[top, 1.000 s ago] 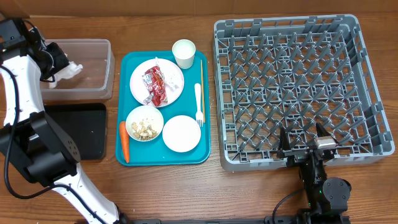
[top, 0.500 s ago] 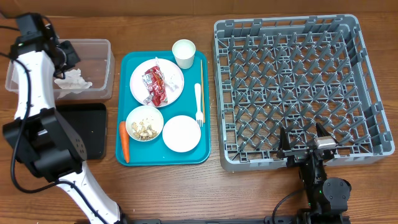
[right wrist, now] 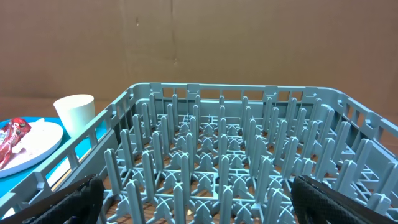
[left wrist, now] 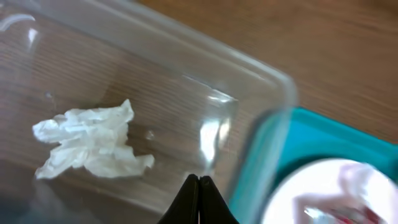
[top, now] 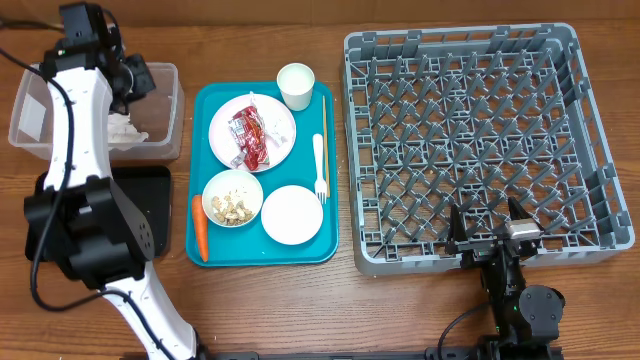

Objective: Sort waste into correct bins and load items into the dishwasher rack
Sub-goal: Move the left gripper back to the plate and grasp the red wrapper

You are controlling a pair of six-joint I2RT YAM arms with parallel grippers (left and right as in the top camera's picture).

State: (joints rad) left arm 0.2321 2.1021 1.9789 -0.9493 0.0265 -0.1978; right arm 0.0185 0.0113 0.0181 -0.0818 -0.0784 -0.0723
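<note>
The crumpled white napkin (top: pixel 122 128) (left wrist: pixel 90 146) lies loose inside the clear tub (top: pixel 35 120) (left wrist: pixel 186 68). My left gripper (top: pixel 135 80) (left wrist: pixel 199 180) hovers above the tub's right end, shut with nothing in it. On the teal tray (top: pixel 310 250), the red wrapper (top: pixel 249 135) rests on a plate (top: pixel 280 125), and a bowl (top: pixel 232 198) holds food scraps. An empty small plate (top: pixel 292 214), cup (top: pixel 295 86) (right wrist: pixel 74 112), fork (top: pixel 320 165) and chopsticks (top: pixel 324 125) are there too. The carrot (top: pixel 199 228) lies along the tray's left edge. My right gripper (top: pixel 487 232) (right wrist: pixel 205 199) stands open at the near edge of the grey rack (top: pixel 480 140) (right wrist: pixel 236 155).
The black tray (top: pixel 150 205) sits in front of the clear tub, partly covered by my left arm. The rack stands upright-pegged on the right with nothing in it. A brown cardboard wall closes the far side in the right wrist view.
The napkin left my left gripper and now lies in the clear tub. The left jaws closed, and the gripper moved right and back over the tub. The right arm stayed still.
</note>
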